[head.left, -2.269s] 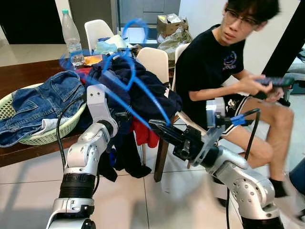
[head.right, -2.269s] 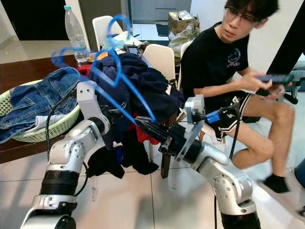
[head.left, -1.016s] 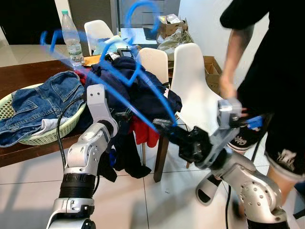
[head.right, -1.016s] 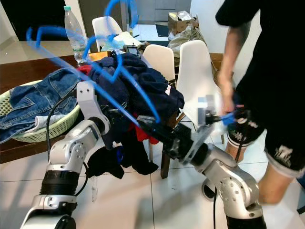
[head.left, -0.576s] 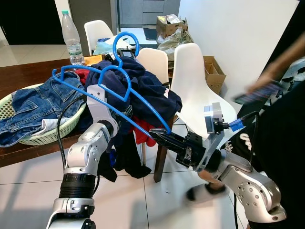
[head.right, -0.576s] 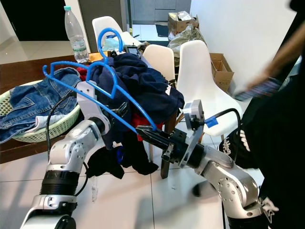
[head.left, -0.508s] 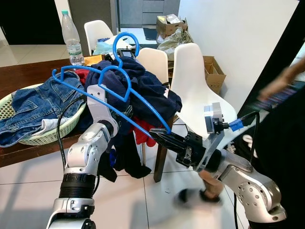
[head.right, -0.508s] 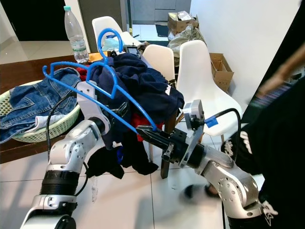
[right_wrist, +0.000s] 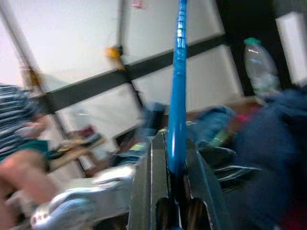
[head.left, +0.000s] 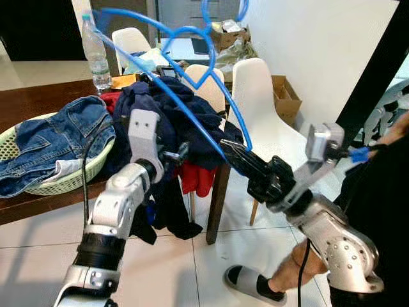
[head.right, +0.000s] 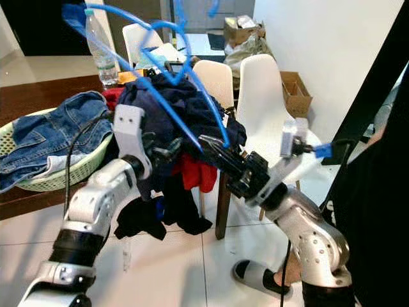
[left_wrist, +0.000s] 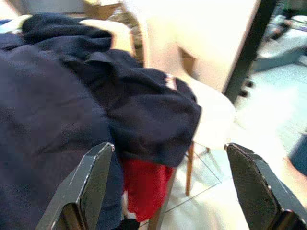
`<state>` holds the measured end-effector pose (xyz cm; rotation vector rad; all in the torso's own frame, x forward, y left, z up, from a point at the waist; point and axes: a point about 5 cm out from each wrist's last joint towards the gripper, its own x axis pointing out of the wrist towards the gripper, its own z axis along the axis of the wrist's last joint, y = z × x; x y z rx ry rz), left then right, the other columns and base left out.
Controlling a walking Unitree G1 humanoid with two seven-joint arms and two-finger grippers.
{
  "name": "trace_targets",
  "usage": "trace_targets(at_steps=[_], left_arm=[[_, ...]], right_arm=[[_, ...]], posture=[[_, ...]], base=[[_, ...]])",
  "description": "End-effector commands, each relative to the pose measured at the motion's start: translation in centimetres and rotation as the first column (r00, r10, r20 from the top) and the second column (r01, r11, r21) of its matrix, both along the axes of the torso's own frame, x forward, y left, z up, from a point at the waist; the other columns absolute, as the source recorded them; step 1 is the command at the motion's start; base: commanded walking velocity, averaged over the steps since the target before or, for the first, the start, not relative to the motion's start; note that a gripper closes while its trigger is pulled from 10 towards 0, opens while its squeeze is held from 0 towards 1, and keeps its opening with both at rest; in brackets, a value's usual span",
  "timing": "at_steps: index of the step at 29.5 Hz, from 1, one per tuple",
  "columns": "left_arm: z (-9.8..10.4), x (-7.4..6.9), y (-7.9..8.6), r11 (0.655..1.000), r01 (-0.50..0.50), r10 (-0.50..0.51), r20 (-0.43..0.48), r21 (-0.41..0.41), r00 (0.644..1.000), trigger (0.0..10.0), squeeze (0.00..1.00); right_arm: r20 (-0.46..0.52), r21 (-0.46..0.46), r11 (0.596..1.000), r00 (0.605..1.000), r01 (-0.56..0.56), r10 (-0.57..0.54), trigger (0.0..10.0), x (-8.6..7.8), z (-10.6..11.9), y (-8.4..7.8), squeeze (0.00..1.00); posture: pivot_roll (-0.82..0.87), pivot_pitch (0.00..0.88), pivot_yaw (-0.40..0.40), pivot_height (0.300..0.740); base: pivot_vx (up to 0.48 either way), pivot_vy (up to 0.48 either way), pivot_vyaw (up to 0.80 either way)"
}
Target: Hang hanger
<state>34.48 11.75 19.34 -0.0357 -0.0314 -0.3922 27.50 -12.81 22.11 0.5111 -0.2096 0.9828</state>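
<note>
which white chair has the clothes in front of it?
The middle white chair, beside the table. The navy clothes pile lies in front of its back, so just its top edge shows. The nearer white chair on its right is bare; the far one stands behind the table.

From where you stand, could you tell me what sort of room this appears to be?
Most likely a home dining area: a wooden dining table with white chairs around it, a laundry basket of jeans and a pile of dark clothes heaped on the table.

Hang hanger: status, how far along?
Done: the right gripper has the blue hanger, jaws shut on its bar. In hand: hanger raised above the clothes pile; left gripper open beside it. Left: the hanging itself; no rail or hook in view.
</note>
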Motion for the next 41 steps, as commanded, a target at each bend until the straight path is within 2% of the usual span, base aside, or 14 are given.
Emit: trace_targets(at_steps=[1, 4, 6, 7, 14, 16, 17, 18, 21, 22, 24, 26, 29, 41], left_arm=[[0.1, -0.3, 0.0, 0.999, 0.024, -0.025, 0.027, 0.036, 0.999, 10.0, 0.00], [0.1, -0.8, -0.2, 0.997, 0.064, -0.066, 0.051, 0.048, 0.996, 10.0, 0.00], [0.1, -0.8, -0.2, 0.997, 0.064, -0.066, 0.051, 0.048, 0.996, 10.0, 0.00], [0.6, -1.2, -0.4, 0.993, 0.112, -0.115, 0.091, 0.044, 0.989, 10.0, 0.00], [1.0, -1.5, -0.7, 0.988, 0.149, -0.153, 0.120, 0.042, 0.981, 10.0, 0.00], [1.8, -2.3, -1.5, 0.970, 0.242, -0.245, 0.166, 0.038, 0.955, 10.0, 0.00], [1.8, -2.3, -1.5, 0.970, 0.242, -0.245, 0.166, 0.038, 0.955, 10.0, 0.00], [2.1, -2.7, -1.8, 0.961, 0.276, -0.277, 0.183, 0.034, 0.943, 10.0, 0.00], [2.1, -2.7, -1.8, 0.961, 0.276, -0.277, 0.183, 0.034, 0.943, 10.0, 0.00], [2.4, -3.0, -1.9, 0.954, 0.299, -0.298, 0.202, 0.028, 0.933, 10.0, 0.00], [2.4, -3.0, -1.9, 0.954, 0.299, -0.298, 0.202, 0.028, 0.933, 10.0, 0.00], [3.5, -3.2, -1.8, 0.949, 0.314, -0.301, 0.262, -0.008, 0.917, 10.0, 0.00], [4.3, -3.2, -1.7, 0.949, 0.314, -0.291, 0.301, -0.032, 0.908, 10.0, 0.00], [4.5, -3.2, -1.9, 0.944, 0.327, -0.301, 0.313, -0.032, 0.901, 10.0, 0.00]], right_arm=[[-0.008, -0.017, 0.999, 0.999, 0.045, -0.045, 10.0, 0.4, -0.1, -0.1, 0.00], [-0.050, -0.077, 0.989, 0.990, 0.129, -0.134, 10.0, 1.3, -1.0, -0.3, 0.00], [-0.050, -0.077, 0.989, 0.990, 0.129, -0.134, 10.0, 1.3, -1.0, -0.3, 0.00], [-0.110, -0.173, 0.953, 0.957, 0.249, -0.269, 10.0, 2.6, -2.7, -0.9, 0.00], [-0.142, -0.222, 0.922, 0.925, 0.316, -0.352, 10.0, 3.3, -3.7, -1.4, 0.00], [-0.187, -0.298, 0.843, 0.838, 0.448, -0.512, 10.0, 4.3, -5.7, -2.4, 0.00], [-0.187, -0.298, 0.843, 0.838, 0.448, -0.512, 10.0, 4.3, -5.7, -2.4, 0.00], [-0.200, -0.330, 0.806, 0.798, 0.491, -0.568, 10.0, 4.5, -6.4, -2.8, 0.00], [-0.200, -0.330, 0.806, 0.798, 0.491, -0.568, 10.0, 4.5, -6.4, -2.8, 0.00], [-0.206, -0.349, 0.775, 0.764, 0.526, -0.611, 10.0, 4.7, -6.9, -3.1, 0.00], [-0.206, -0.349, 0.775, 0.764, 0.526, -0.611, 10.0, 4.7, -6.9, -3.1, 0.00], [-0.219, -0.374, 0.729, 0.709, 0.573, -0.670, 10.0, 4.8, -7.5, -3.8, 0.00], [-0.242, -0.362, 0.719, 0.685, 0.593, -0.687, 10.0, 4.8, -7.8, -3.9, 0.00], [-0.265, -0.345, 0.718, 0.671, 0.605, -0.692, 10.0, 5.1, -8.2, -3.7, 0.00]], posture=[[0.09, 0.042, -0.013, 0.740], [0.09, 0.045, -0.015, 0.740], [0.09, 0.045, -0.015, 0.740], [0.09, 0.046, -0.018, 0.740], [0.09, 0.044, -0.020, 0.740], [0.09, 0.038, -0.022, 0.740], [0.09, 0.038, -0.022, 0.740], [0.09, 0.038, -0.022, 0.740], [0.09, 0.038, -0.022, 0.740], [0.09, 0.034, -0.024, 0.740], [0.09, 0.034, -0.024, 0.740], [0.09, 0.032, -0.025, 0.740], [0.08, 0.031, -0.023, 0.740], [0.08, 0.037, -0.017, 0.740]], base=[[0.000, 0.000, 0.00], [0.000, 0.000, 0.00], [0.000, 0.000, 0.00], [0.000, 0.000, 0.00], [0.000, 0.000, 0.00], [0.000, 0.000, 0.00], [0.000, 0.000, 0.00], [0.000, 0.000, 0.00], [0.000, 0.000, 0.00], [0.000, 0.000, 0.00], [0.000, 0.000, 0.00], [0.000, 0.000, 0.00], [0.000, 0.000, 0.00], [0.000, 0.000, 0.00]])
